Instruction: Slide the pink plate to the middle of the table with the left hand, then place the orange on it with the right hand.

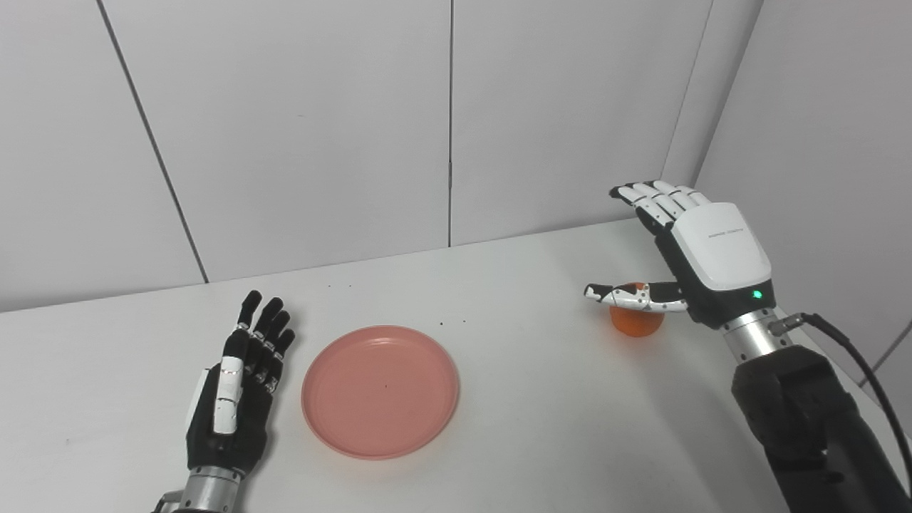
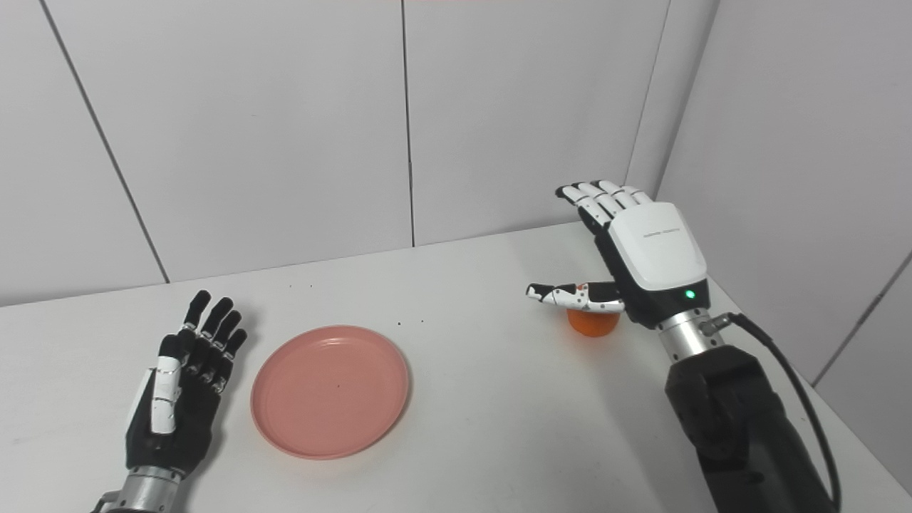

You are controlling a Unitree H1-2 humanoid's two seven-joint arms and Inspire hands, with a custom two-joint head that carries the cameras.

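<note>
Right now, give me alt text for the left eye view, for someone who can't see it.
An open right hand hovers over an orange at the right of a white table, thumb across the fruit. An empty pink plate lies left of centre, with the open left hand beside it.

Both head cameras look down and forward over the white table [image 1: 541,399] toward the panelled wall [image 1: 299,142] behind it, from close above the near edge. The right eye view sits slightly to the right, so everything shifts left in it. Both share the table, the wall and the corner.
</note>
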